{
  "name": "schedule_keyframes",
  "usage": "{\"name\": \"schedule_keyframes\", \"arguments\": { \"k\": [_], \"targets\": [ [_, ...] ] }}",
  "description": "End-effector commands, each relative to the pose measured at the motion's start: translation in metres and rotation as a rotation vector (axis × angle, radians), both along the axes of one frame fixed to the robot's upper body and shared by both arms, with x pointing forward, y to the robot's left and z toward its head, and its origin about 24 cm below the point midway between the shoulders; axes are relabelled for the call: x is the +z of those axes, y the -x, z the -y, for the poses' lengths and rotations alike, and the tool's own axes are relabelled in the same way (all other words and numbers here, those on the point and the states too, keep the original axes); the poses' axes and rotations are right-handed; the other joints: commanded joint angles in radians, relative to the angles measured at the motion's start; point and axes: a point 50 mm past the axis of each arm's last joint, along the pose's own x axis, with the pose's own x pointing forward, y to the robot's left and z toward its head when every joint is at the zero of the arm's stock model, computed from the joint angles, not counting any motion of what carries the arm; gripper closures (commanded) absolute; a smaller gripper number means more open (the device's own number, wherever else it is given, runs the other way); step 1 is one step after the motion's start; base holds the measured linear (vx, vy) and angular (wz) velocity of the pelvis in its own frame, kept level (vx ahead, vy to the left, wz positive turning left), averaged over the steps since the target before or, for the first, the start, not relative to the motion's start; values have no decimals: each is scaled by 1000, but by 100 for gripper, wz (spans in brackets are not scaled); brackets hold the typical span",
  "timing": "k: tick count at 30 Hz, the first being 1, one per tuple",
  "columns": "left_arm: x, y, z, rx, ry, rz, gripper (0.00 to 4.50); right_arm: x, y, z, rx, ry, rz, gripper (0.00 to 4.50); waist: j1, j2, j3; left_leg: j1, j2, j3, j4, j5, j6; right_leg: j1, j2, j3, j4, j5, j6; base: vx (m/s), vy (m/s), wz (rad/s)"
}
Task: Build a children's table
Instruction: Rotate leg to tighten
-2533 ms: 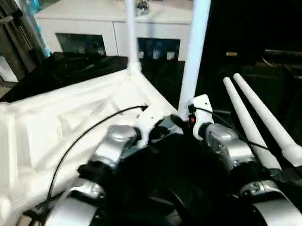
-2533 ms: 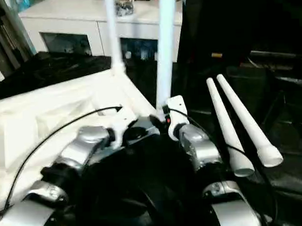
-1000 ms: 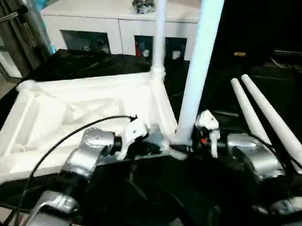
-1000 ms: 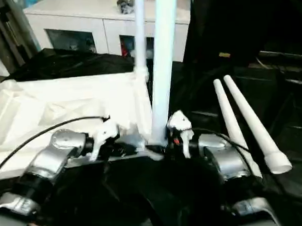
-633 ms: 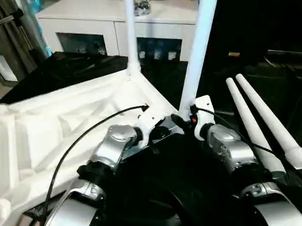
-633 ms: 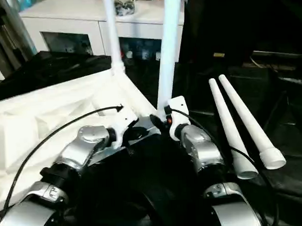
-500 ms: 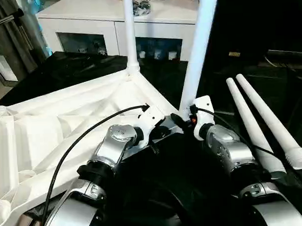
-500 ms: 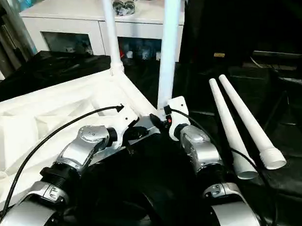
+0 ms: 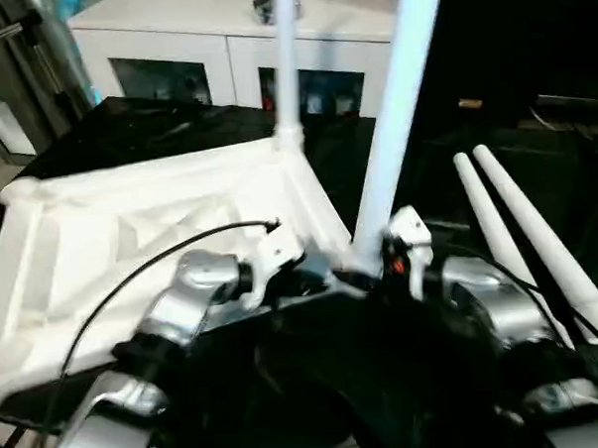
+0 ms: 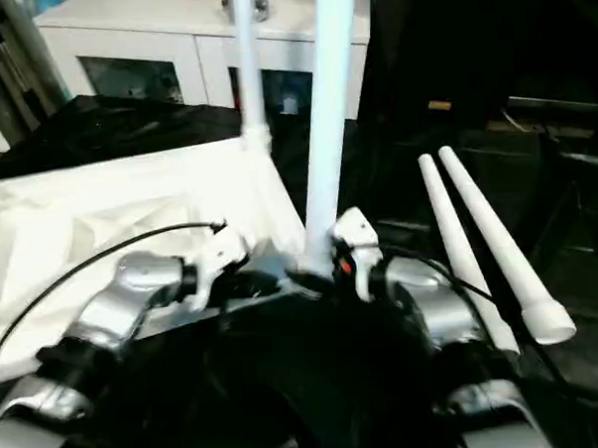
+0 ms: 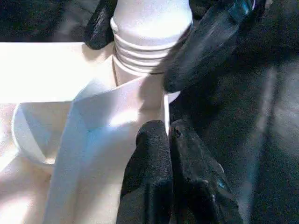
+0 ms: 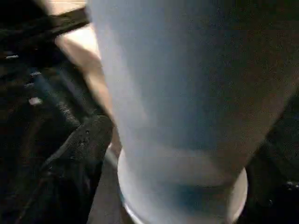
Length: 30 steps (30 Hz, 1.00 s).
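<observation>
My left claw [image 11: 168, 140] was pinched closed against the tabletop [image 9: 131, 231] corner; my right claw [image 11: 140, 51] straddled the upright leg [image 9: 393, 111], fingers apart.

**White parts on black, silver arms**

From my seat I see a white tabletop [image 9: 130, 216], its ribbed underside the same plain white. Two white legs [image 9: 398, 101] stand on it, the nearer one tinted pale blue, with white ridged rings at its base. Two more white legs [image 9: 523, 234] lie on a black cloth [image 9: 156, 126]. My forearms [image 9: 197, 283] are silver with white wrist housings; the left gripper [image 11: 170, 140] has black fingers. A black cable [image 9: 142, 270] crosses the white. Behind stands a white cabinet [image 9: 201, 35] with dark glass doors.
</observation>
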Motion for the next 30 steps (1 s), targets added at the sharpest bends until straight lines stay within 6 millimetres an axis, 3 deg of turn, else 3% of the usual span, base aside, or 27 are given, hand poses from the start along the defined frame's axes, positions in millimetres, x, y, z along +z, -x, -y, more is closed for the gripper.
{"name": "schedule_keyframes", "arguments": {
  "k": [1,3,8,15,19,22,24,25,27,28,30],
  "targets": [
    [2,8,7,-111,10,-8,450,5,10,-10,156,-16,-13,70,3,-5,-62,10,26,3,-59,-195,91,56,-46,41,-56,-118,-259,0,0,0],
    [3,12,0,-151,8,-20,450,6,17,-7,229,-1,-33,70,6,-9,-58,10,26,3,-62,-218,77,56,-48,43,-62,-182,-238,0,0,0],
    [6,15,-7,-188,0,-41,450,6,22,-7,286,11,-45,105,9,-7,-57,13,28,2,-66,-236,58,50,-48,45,-66,-235,-222,0,0,0],
    [7,19,-8,-219,4,-67,450,4,28,-12,320,3,-68,169,15,-7,-59,12,27,1,-65,-213,50,51,-48,46,-62,-210,-220,0,0,0],
    [6,18,-5,-206,14,-61,450,2,29,-13,305,-1,-73,177,18,-8,-60,12,26,2,-64,-206,52,51,-48,46,-60,-194,-224,0,0,0],
    [3,4,4,-33,28,4,450,-10,16,-18,96,21,-53,178,16,-10,-57,13,25,1,-65,-221,40,49,-50,47,-65,-226,-217,0,0,0],
    [3,0,6,13,32,16,450,-14,12,-19,39,34,-60,178,10,-11,-53,18,21,0,-68,-263,16,46,-51,46,-77,-330,-188,0,0,0],
    [2,-7,11,96,27,29,450,-20,3,-22,-102,53,-58,178,7,-12,-53,16,21,-3,-70,-266,7,48,-52,46,-78,-361,-171,0,0,0],
    [0,-15,18,187,11,41,450,-27,-5,-25,-258,65,-75,178,-6,-13,-48,19,17,-3,-72,-295,-8,39,-49,45,-85,-411,-159,0,0,0],
    [0,-18,20,217,7,46,450,-29,-7,-26,-298,65,-85,178,-12,-14,-50,21,15,-6,-72,-312,-14,41,-50,42,-90,-456,-141,0,0,0],
    [1,-23,26,283,18,48,450,-31,-10,-30,-383,62,-96,179,-13,-14,-49,20,15,-6,-71,-315,-9,39,-51,44,-95,-466,-130,0,0,0]
  ]
}}
